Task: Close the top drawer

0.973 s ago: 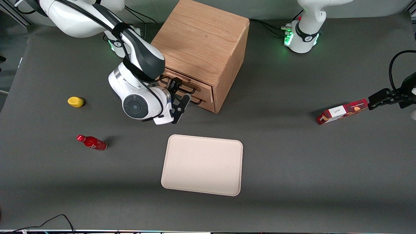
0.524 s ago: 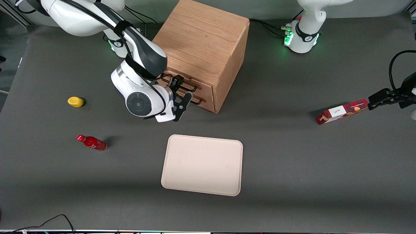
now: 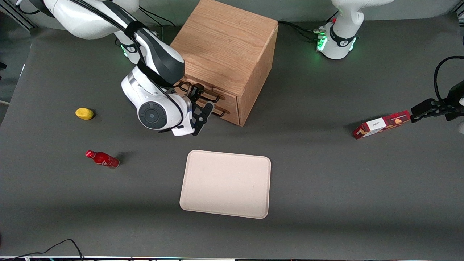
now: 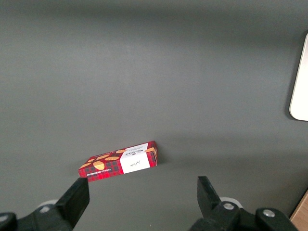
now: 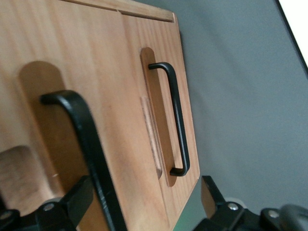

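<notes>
The light-oak top drawer [image 5: 72, 130] sits flush, its black handle between the parted pincer [image 5: 144, 197].

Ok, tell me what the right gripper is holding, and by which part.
Nothing is gripped. The gripper sits at the top drawer, its open jaws straddling the black handle without clamping it.

Cabinet [image 3: 224, 40]: light oak, visible grain; top drawer [image 3: 208, 93]: same oak, black wire handle [image 5: 89, 144]; gripper [image 3: 198, 108], in front of the drawers: black; tray [image 3: 225, 183]: pale cream; bottle [image 3: 102, 158]: red; small yellow object [image 3: 84, 113]; box [image 3: 382, 124]: red tartan, white label; table [image 3: 326, 174]: dark grey.
</notes>
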Motion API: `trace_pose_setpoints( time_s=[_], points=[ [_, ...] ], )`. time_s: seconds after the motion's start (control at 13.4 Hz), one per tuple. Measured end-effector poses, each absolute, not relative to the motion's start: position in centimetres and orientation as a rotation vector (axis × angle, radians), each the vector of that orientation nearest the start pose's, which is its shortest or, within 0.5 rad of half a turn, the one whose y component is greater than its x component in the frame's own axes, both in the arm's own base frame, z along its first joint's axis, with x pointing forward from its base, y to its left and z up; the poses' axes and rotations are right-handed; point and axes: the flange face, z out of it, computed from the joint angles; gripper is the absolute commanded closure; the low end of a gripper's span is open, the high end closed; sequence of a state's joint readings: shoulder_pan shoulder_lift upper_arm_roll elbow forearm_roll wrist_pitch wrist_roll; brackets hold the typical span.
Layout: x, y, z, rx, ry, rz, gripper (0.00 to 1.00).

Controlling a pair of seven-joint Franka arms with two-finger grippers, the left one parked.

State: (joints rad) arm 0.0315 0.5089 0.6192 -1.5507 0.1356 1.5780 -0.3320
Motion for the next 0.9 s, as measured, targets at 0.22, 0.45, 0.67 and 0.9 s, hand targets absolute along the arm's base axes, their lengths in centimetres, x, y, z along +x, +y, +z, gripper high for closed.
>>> trace_pose_setpoints(
  time_s=[0.22,0.45,0.67,0.9],
  points=[
    [52.7,35.0,39.6,-2.408,-1.237,0.623,0.0],
    [53.7,34.2,41.6,-2.421,-1.222,0.605,0.0],
    [56.3,31.5,45.2,-2.513,-1.109,0.518,0.0],
    [58.5,26.7,49.6,-2.674,-0.901,0.407,0.0]
  ],
)
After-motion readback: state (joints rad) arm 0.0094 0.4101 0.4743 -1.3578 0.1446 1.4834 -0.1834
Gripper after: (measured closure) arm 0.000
